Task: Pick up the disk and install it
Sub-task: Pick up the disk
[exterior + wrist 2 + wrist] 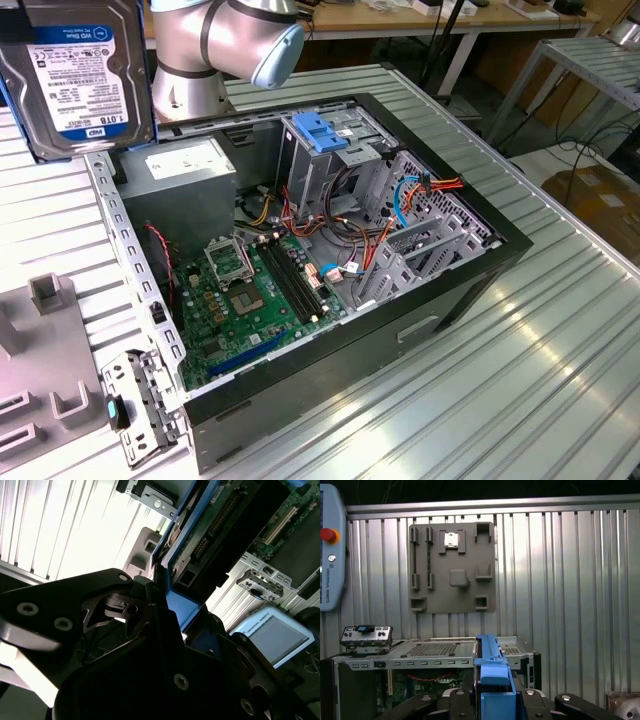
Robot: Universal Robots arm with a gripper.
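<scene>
The disk (75,75) hangs in the air at the exterior view's upper left, label side facing the camera, above the table beside the open computer case (460,290). Its blue side rail (492,667) runs edge-on between the black fingers (462,702) in the first wrist view. In the second wrist view the disk's dark underside and connector edge (210,530) stick out of my gripper (167,610), which is shut on the disk. The arm's grey joint (225,40) sits just to the right of the disk in the exterior view.
Inside the case stand a metal drive cage with a blue bracket (320,135) on top, a grey power-supply box (185,170) and a green motherboard (250,300). A grey fixture plate (452,567) lies on the ribbed table (520,380). A teach pendant (330,545) is nearby.
</scene>
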